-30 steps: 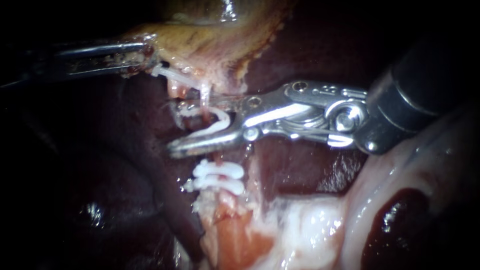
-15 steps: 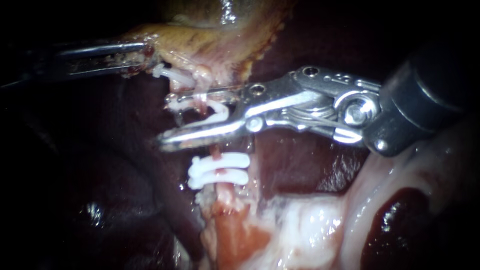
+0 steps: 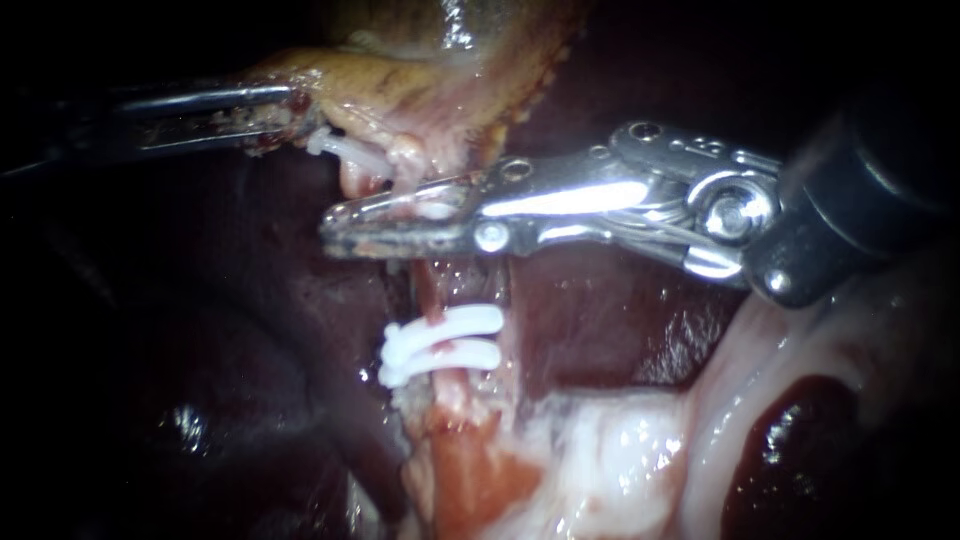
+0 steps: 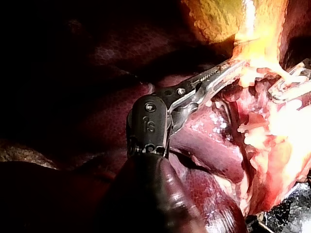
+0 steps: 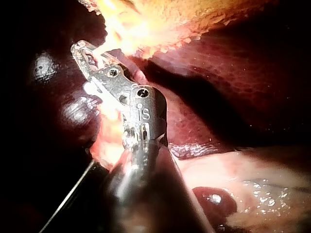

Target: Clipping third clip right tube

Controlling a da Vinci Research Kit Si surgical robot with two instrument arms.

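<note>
My right instrument [image 3: 336,229] comes in from the right, and its jaws are pressed together on a white clip [image 3: 436,210] across the pale pink tube [image 3: 437,292]. Lower on the same tube sit two white clips [image 3: 442,345], side by side. At the upper left, my left instrument [image 3: 298,115] is shut on the yellow-brown edge of the gallbladder [image 3: 420,75] and holds it taut. The left wrist view shows the left instrument [image 4: 234,67] biting the bright tissue. The right wrist view shows the right instrument [image 5: 85,54] closed under the gallbladder.
Dark red liver [image 3: 250,330] surrounds the tube on both sides. Pale whitish tissue [image 3: 640,440] with a dark blood-filled pit [image 3: 790,430] lies at the lower right. Raw pink tissue [image 3: 470,470] spreads below the two clips.
My right instrument's jaws have closed from wide open onto the clip around the tube, and the instrument has lifted slightly. The left instrument has held still.
</note>
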